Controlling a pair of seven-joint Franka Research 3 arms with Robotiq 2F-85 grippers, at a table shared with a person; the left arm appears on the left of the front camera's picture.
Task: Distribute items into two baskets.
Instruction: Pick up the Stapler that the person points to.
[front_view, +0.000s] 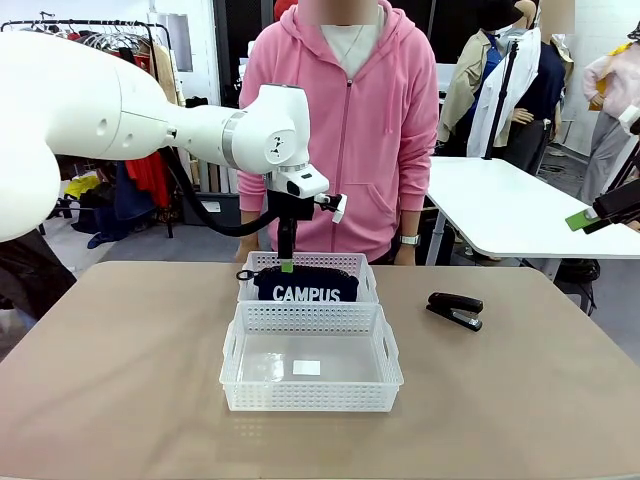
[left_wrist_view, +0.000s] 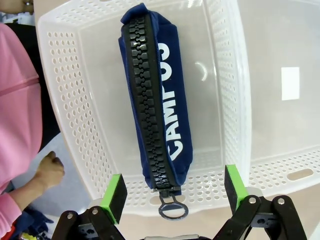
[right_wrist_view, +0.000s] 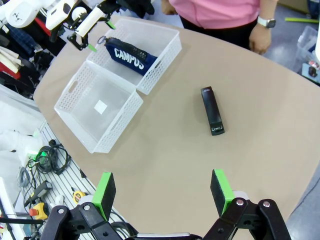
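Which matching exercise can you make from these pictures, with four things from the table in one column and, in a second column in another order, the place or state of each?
Things:
1. pouch
2. stapler
3. near basket
4. far basket

Places or states:
A. holds the pouch
B. lies on the bare table
C. has a white sticker on its floor
D. lies inside a basket, zip upward

Pairs: 1-D; 2-B; 3-C; 4-A
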